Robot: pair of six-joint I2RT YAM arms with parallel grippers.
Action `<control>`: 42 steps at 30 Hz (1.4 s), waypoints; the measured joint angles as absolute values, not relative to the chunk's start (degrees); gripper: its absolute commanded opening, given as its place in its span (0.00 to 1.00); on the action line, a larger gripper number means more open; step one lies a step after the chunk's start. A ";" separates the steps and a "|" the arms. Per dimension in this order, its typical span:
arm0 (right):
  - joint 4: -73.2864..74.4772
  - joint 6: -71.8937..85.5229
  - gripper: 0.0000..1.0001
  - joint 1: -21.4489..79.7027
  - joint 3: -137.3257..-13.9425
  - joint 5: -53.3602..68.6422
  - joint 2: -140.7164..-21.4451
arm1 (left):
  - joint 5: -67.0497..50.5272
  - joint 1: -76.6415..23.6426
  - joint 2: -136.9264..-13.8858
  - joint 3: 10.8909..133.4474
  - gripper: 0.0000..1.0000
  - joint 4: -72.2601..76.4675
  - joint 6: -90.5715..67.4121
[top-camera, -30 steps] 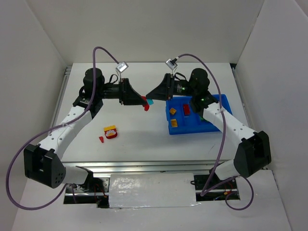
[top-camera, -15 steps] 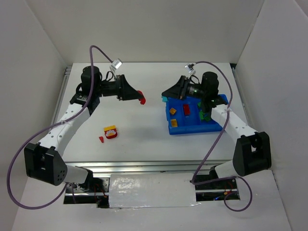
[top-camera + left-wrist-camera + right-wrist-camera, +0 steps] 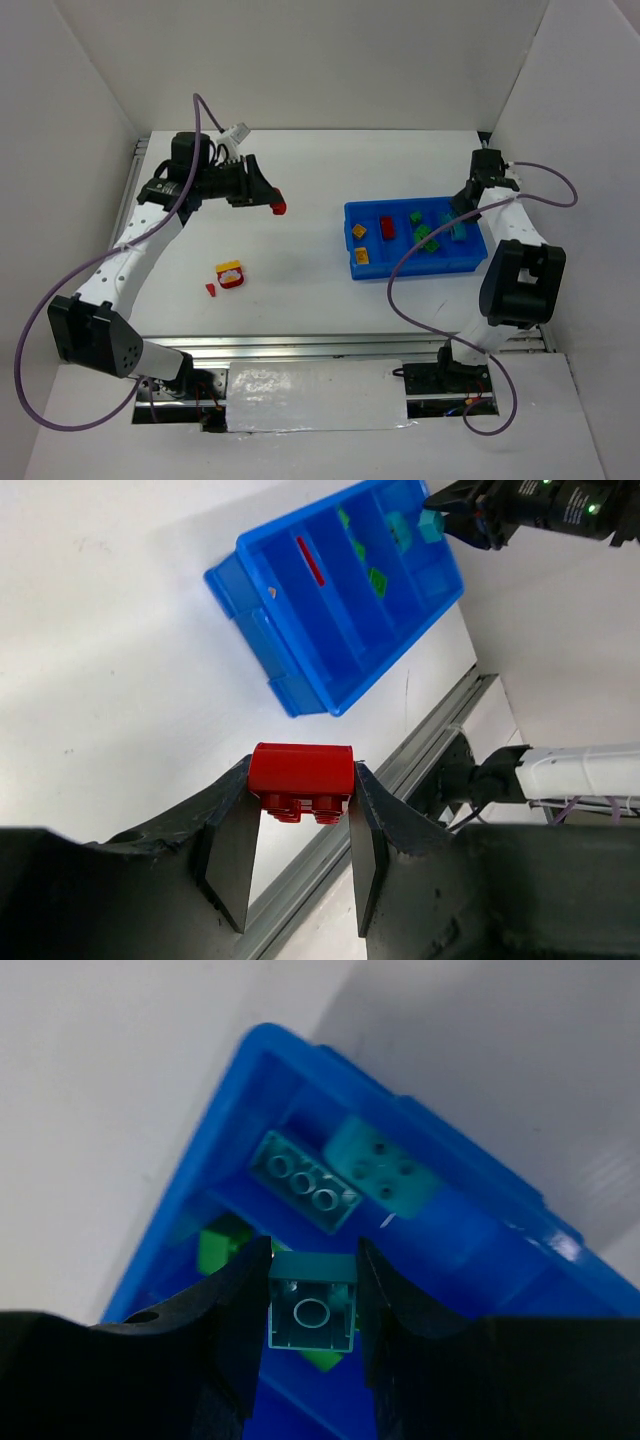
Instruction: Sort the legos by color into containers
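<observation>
Where two arms share one white table, a single bright-blue tray lies right of centre, low dividers splitting it into side-by-side compartments. Jaws of the left arm are closed on one red brick, held over the table well apart from the tray. Jaws of the right arm are closed on one teal brick, hollow underside toward the wrist camera, over the tray's right end, where two teal bricks lie beside a compartment of green bricks. Tray contents from above: two yellow bricks, one long red brick, three green, two teal. Loose on the table: one red-and-yellow brick and, near it, one small red piece.
</observation>
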State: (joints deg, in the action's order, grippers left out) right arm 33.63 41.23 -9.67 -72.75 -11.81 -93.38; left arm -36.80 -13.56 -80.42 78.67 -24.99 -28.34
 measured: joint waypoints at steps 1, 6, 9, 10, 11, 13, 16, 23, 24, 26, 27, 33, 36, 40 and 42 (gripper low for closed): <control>34.50 41.21 0.42 -9.96 -72.75 -12.73 -93.95 | -36.60 -13.65 -80.42 78.46 0.00 -25.74 -28.12; 36.45 41.01 0.67 -10.26 -72.99 -14.24 -95.50 | -36.32 -13.87 -80.42 78.37 0.00 -27.29 -26.70; 37.01 41.12 0.99 -10.26 -73.82 -14.48 -96.18 | -36.34 -14.06 -80.42 78.37 0.00 -27.53 -26.02; 37.36 40.77 1.00 -10.26 -74.24 -14.55 -96.27 | -36.40 -14.15 -80.44 78.37 0.00 -27.53 -25.80; 37.69 40.58 1.00 -10.26 -74.67 -14.55 -96.27 | -36.56 -14.24 -80.44 78.37 0.00 -27.53 -25.67; 38.37 40.42 1.00 -10.13 -75.83 -14.24 -96.14 | -37.41 -14.50 -80.49 78.37 0.00 -27.53 -25.58; 37.71 38.74 1.00 -9.87 -76.36 -8.84 -94.28 | -39.68 -15.16 -80.58 78.37 0.00 -27.11 -25.65; 15.92 34.70 1.00 2.04 -69.10 37.54 -84.88 | -47.72 -17.08 -81.43 78.37 0.00 -19.40 -30.28; 13.72 33.30 1.00 6.90 -69.25 42.46 -84.86 | -49.01 -17.17 -81.52 78.37 0.00 -17.56 -31.31; 10.28 31.42 1.00 17.12 -69.65 51.51 -84.86 | -51.09 -17.19 -81.71 78.24 0.00 -13.37 -33.98; 7.29 32.14 1.00 22.28 -69.41 55.35 -84.73 | -51.92 -17.37 -81.73 77.89 0.00 -11.29 -35.29; -23.31 48.69 0.96 27.73 -59.46 66.26 -81.58 | -55.00 -18.52 -83.40 75.79 0.00 -2.83 -41.23; -31.77 54.74 0.90 26.00 -58.70 67.22 -82.08 | -55.68 -19.44 -84.71 75.61 0.00 -0.86 -43.05; -33.63 56.03 0.83 25.87 -58.96 67.05 -82.08 | -55.96 -19.49 -84.75 75.61 0.00 2.15 -44.51; -31.81 54.26 0.77 25.87 -59.48 66.26 -82.08 | -55.86 -19.49 -84.75 75.61 0.00 3.25 -45.34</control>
State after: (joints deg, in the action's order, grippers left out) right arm -31.81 54.26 25.87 -59.48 66.26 -82.08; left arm -55.86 -19.49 -84.75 75.61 3.25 -45.34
